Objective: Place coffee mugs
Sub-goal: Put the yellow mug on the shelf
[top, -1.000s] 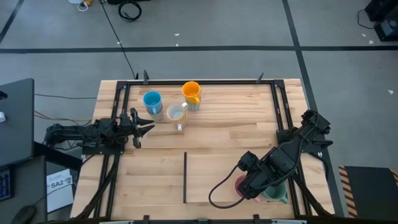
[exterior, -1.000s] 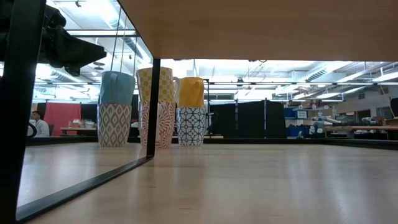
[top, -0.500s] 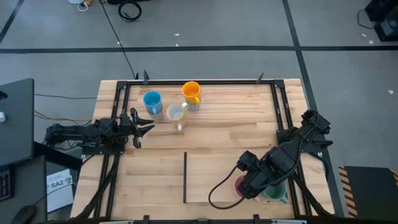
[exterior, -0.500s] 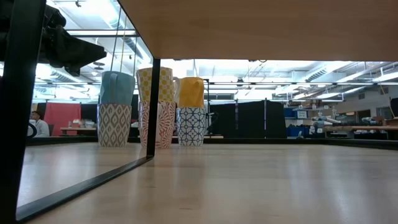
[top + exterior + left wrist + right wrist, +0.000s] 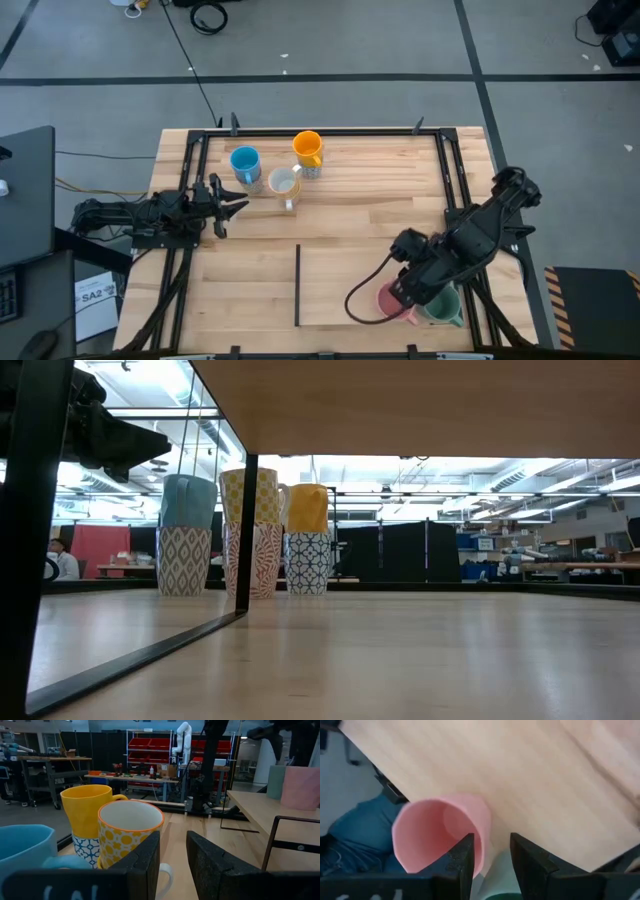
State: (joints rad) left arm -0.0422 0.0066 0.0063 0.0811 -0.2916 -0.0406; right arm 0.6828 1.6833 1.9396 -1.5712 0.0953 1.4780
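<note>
Three mugs stand upright in a cluster at the far left of the table: blue [image 5: 245, 162], orange [image 5: 307, 148] and a cream mug, yellow-patterned outside [image 5: 283, 183]. The low view shows them as blue [image 5: 187, 535], cream [image 5: 251, 535] and orange [image 5: 307, 538]. A pink mug [image 5: 384, 298] and a green mug [image 5: 441, 310] stand at the near right edge. My right gripper [image 5: 492, 862] is open above the pink mug [image 5: 437, 835], its fingers on either side of the mug's wall. My left gripper [image 5: 172, 865] waits open, just left of the cluster [image 5: 228, 200]. My right gripper draws up and away from the pink mug, pointing down. One finger [image 5: 462, 857] shows over the mug's opening and the other [image 5: 530, 857] outside its wall [image 5: 482, 832]. I cannot tell whether either finger touches the wall. The mug stands upright on a raised wooden shelf over the table.
A short black strip [image 5: 297, 285] runs front to back over the near half of the wooden table [image 5: 350, 220]. Black frame rails [image 5: 450, 170] border the left, right and far sides. A cable [image 5: 355, 300] loops beside the pink mug. A dark post [image 5: 30, 530] stands close at the low view's left.
My right arm has drawn back a little toward the table's right and far side, so more of the pink mug shows from above. The mugs have stayed where they were.
</note>
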